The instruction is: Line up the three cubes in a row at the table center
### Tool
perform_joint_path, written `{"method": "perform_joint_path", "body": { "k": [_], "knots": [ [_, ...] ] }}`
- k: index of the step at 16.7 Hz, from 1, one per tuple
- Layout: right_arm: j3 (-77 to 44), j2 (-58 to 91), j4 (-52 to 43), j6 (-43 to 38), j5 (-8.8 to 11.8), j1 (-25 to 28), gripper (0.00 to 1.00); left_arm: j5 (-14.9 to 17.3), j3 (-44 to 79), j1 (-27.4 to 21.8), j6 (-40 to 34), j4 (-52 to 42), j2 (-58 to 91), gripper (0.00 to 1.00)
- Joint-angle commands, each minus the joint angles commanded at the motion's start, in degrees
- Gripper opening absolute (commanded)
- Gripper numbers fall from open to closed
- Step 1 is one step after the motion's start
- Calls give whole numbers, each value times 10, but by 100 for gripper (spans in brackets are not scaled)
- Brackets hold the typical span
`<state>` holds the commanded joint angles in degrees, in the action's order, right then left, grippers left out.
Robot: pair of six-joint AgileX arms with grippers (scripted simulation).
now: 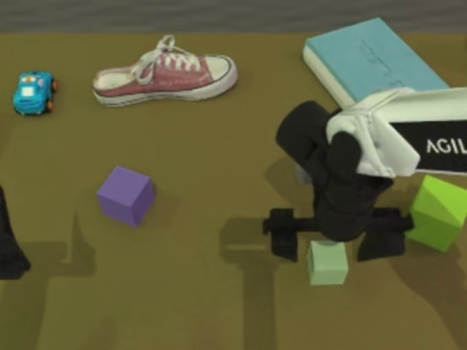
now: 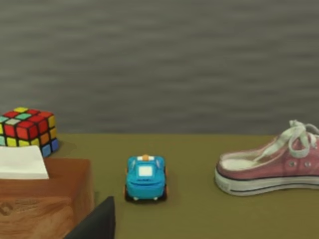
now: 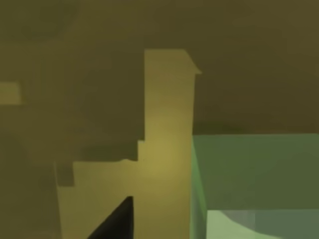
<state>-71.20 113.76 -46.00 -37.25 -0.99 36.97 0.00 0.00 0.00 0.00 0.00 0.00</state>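
Observation:
On the olive-brown table the purple cube sits left of centre. The small mint-green cube lies right of centre, and the larger lime-green cube is tilted near the right edge. My right gripper hangs open just above the mint cube, one finger on each side of it and wide apart. The right wrist view shows that mint cube close up beside one dark fingertip. My left gripper is parked at the left edge.
A teal book lies at the back right, partly under the right arm. A pink sneaker and a blue toy car sit at the back left. The left wrist view adds a colourful puzzle cube and a wooden tissue box.

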Motion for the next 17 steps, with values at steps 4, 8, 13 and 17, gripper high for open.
{"method": "perform_joint_path", "body": {
  "k": [4,8,13,17],
  "knots": [
    [0,0,0,0,0,0,100,0,0,0,0,0,0,100],
    [-8,-4,-10,-1,0,0,100,0,0,0,0,0,0,100],
    [-66,-41,-112,-2,0,4,100,0,0,0,0,0,0,100],
    [-88,-60,-147,0,0,6,100,0,0,0,0,0,0,100]
  ]
}}
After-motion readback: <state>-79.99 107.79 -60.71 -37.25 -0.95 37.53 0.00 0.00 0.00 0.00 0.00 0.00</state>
